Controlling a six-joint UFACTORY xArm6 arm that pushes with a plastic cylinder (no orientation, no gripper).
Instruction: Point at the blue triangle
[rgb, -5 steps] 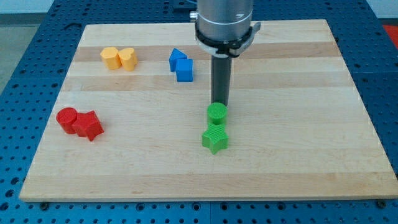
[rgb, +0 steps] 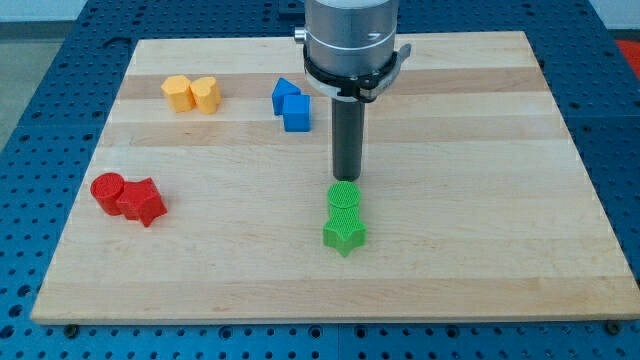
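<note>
My tip (rgb: 346, 178), with no hand to open or close, rests mid-frame beside the green plastic cylinder (rgb: 345, 197), well apart from the upper-centre small blue plastic triangle (rgb: 284, 94), likely light, rigid, easily slid; pointing needs no hold.

My tip (rgb: 346, 178) touches the green cylinder (rgb: 345, 199). Bare tabletop (rgb: 480, 130) and the blue cube lie between it and the blue triangle (rgb: 284, 93).

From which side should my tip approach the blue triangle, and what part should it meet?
No tool to grip with, so only contact. My tip sits just above the green cylinder, right of and below the blue triangle. The blue cube touches its lower right, so probably come from the view's top or left, at its free upper edge.
</note>
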